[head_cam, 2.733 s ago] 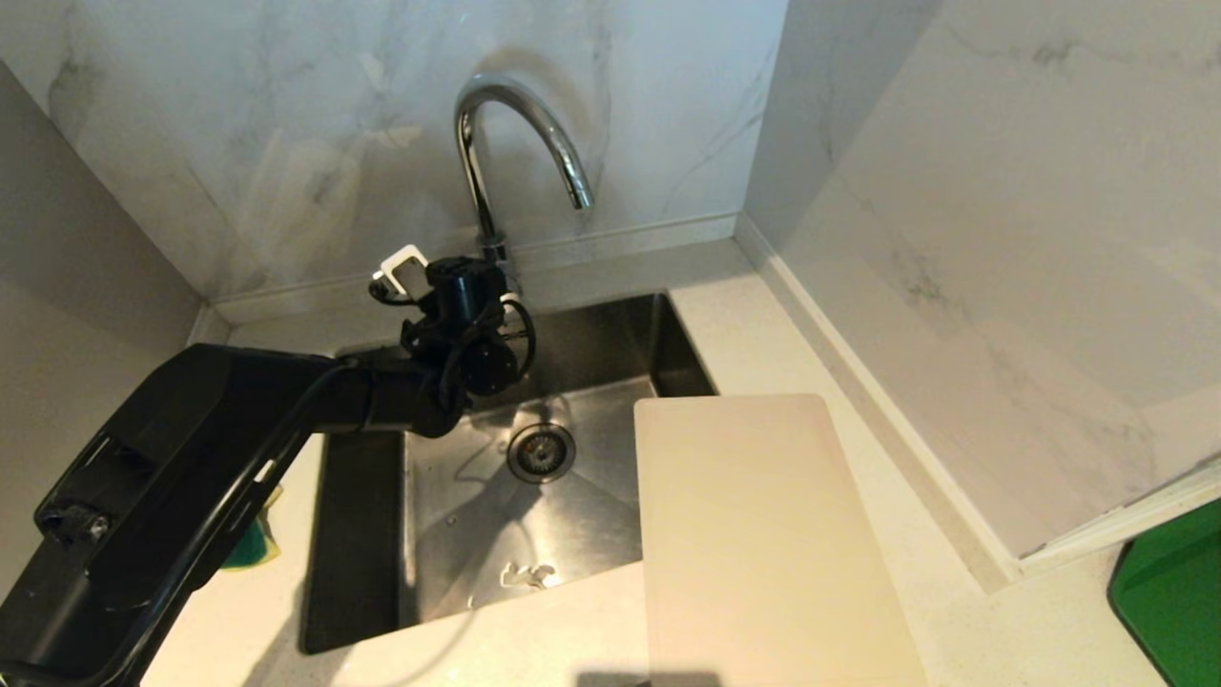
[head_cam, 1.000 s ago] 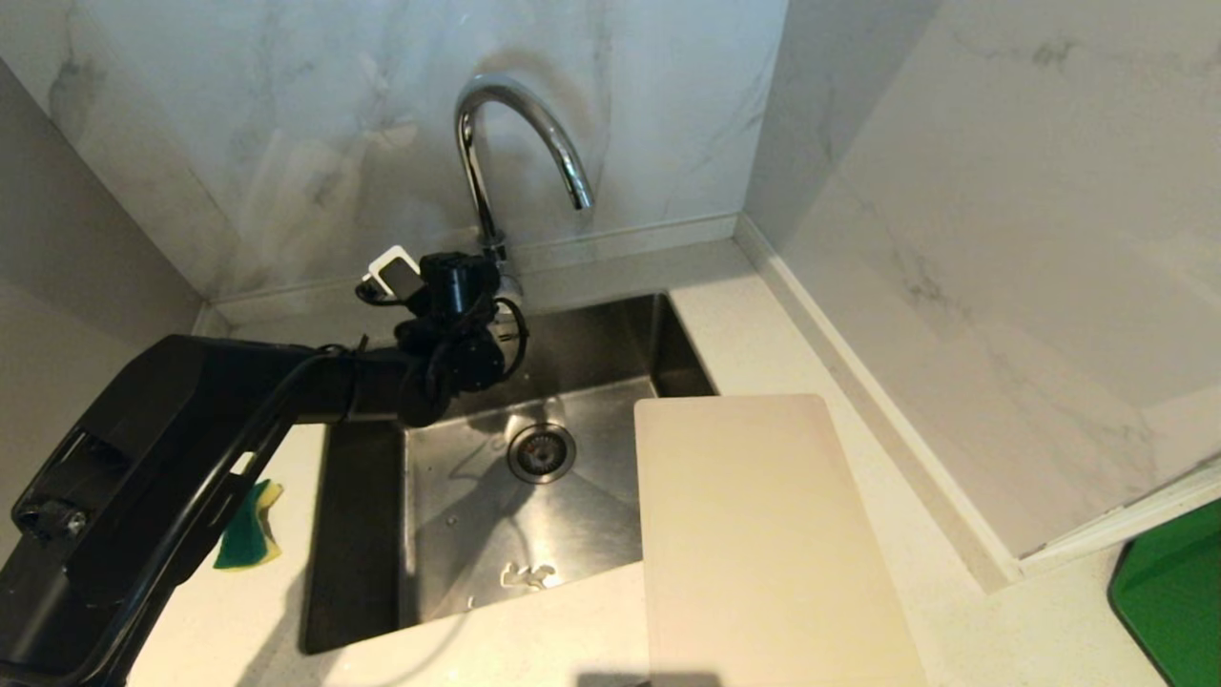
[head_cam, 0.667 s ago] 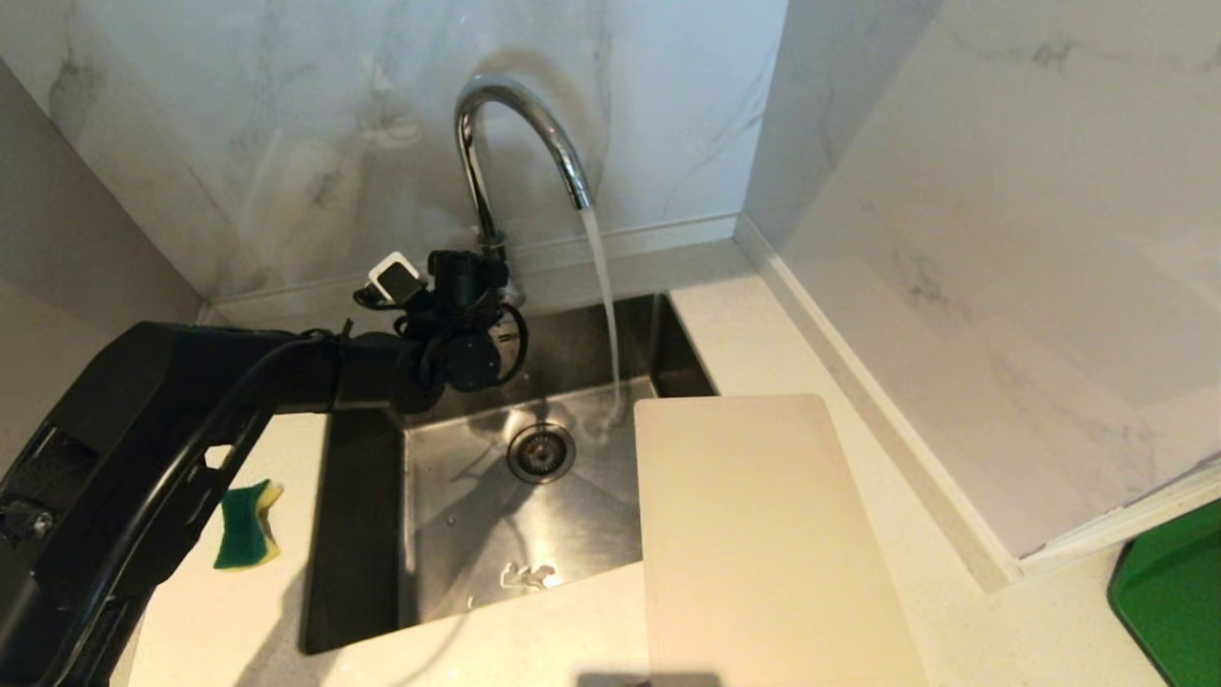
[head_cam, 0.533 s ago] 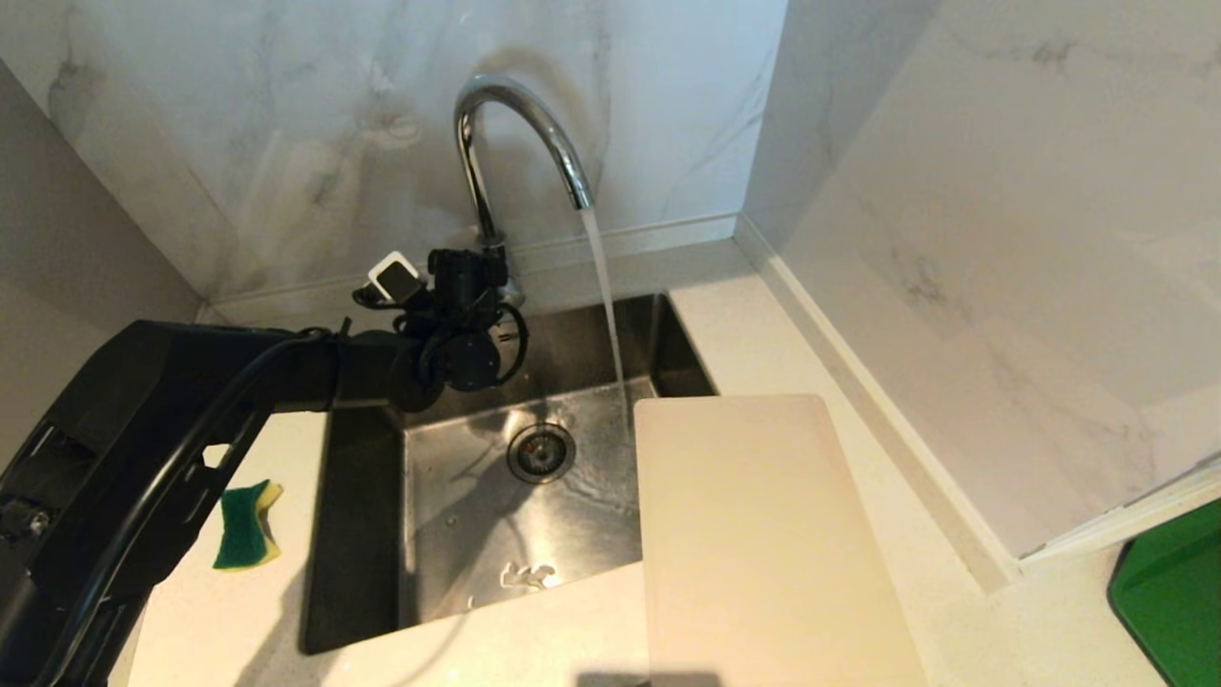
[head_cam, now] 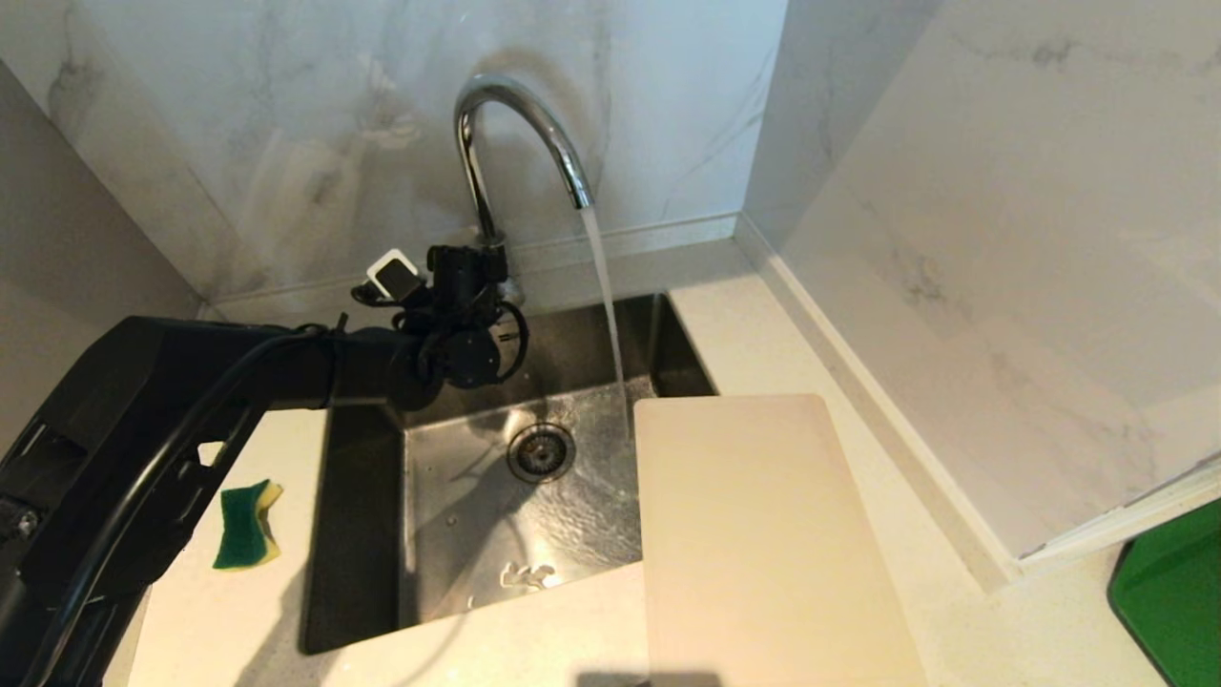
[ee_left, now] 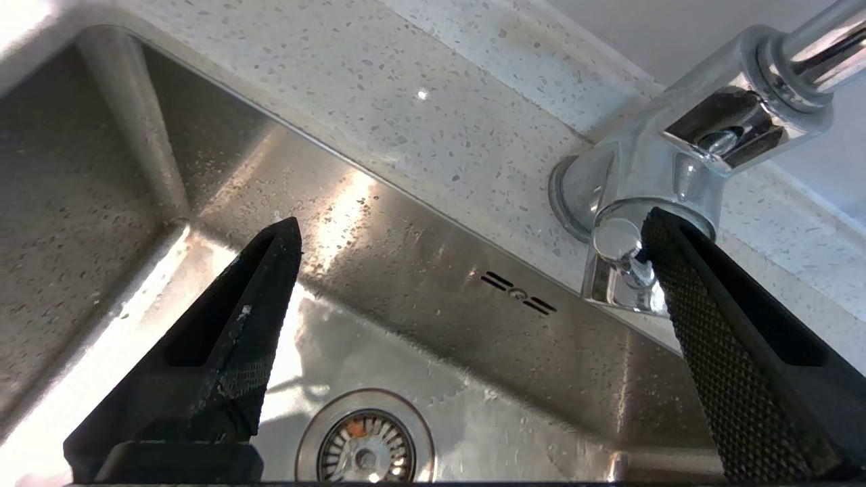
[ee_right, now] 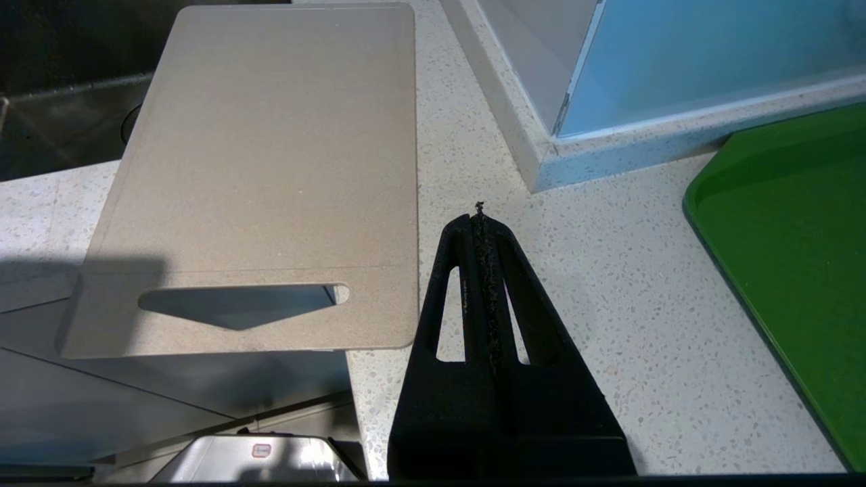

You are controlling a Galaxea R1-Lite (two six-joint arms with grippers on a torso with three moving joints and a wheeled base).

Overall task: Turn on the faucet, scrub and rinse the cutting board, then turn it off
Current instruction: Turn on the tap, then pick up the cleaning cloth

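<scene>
Water now pours from the faucet (head_cam: 520,134) at upper centre into the sink (head_cam: 362,534); the left gripper (ee_left: 467,264), spread wide, touches its lever. Tap-opening looks done. Next: fetching the sponge (head_cam: 243,525) for the cutting board (head_cam: 763,534), lower centre-right on the table. The right gripper (ee_right: 482,230) sits closed.

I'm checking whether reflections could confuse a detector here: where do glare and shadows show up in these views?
Head view: bright highlights run along the chrome faucet, and the rippling wet sink floor glints. Left wrist view: a white glare patch on the sink wall between the open left gripper fingers. Right wrist view: a dark shadow band crosses the cutting board near its handle slot.
</scene>
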